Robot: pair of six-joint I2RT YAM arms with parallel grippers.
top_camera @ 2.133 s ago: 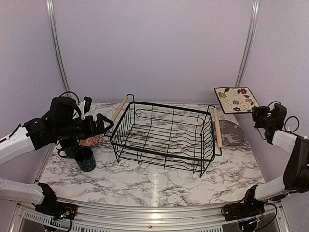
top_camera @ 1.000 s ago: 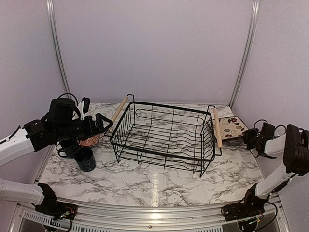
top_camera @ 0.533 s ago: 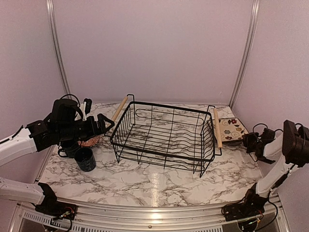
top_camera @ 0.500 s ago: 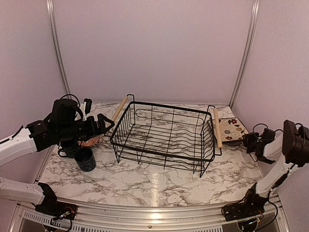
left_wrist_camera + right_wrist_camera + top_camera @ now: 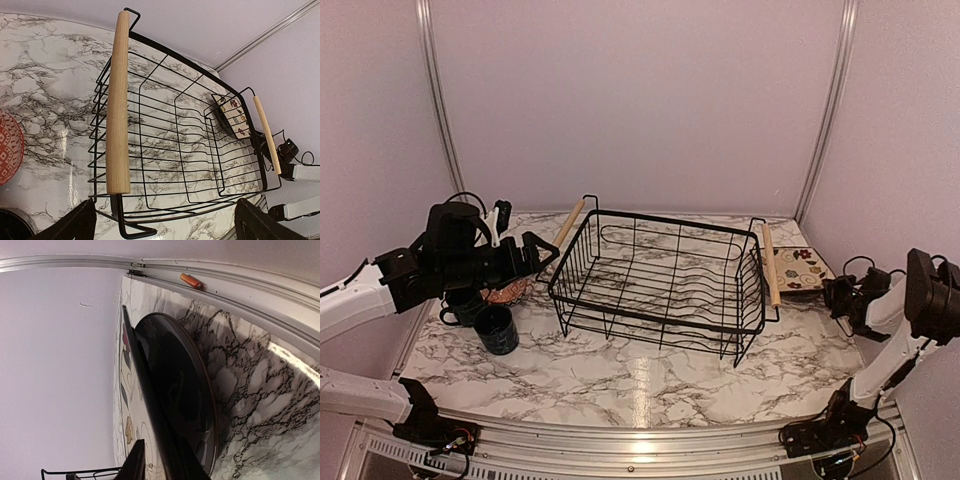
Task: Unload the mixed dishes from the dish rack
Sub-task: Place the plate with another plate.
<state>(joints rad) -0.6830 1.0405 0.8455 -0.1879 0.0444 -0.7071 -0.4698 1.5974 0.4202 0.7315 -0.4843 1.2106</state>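
Sitting mid-bench [image 5: 640, 385], dish rack [image 5: 660, 285]: black wire rectangular basket with a ridged grid floor and a light round wooden handle [image 5: 118, 100] along each short side. Long axis runs left-right in the top view, right end turned a bit nearer; handles run far-near. Bench top is glossy white-grey marble pattern.

Left of rack: small bowl [image 5: 505, 292], reddish patterned, upright, near the left handle. Dark teal mug [image 5: 496, 328] just nearer than it, second mug [image 5: 460, 305] beside, both upright, mouths up.

Right of rack: square cream floral plate [image 5: 802, 268], face up, lying over round grey plate [image 5: 185, 390], which is dark, glossy and flat on the bench. Both are just beyond the right handle.

Left end effector [image 5: 535, 252] hovers above the bowl, pointing at the rack's left handle. Its fingers [image 5: 70, 227] are spread wide and hold nothing.

Right end effector [image 5: 833, 291] is low at the square plate's near-right edge. One finger [image 5: 136, 462] lies against the floral face, the other is behind the plate's rim; they are opening to release the plate.
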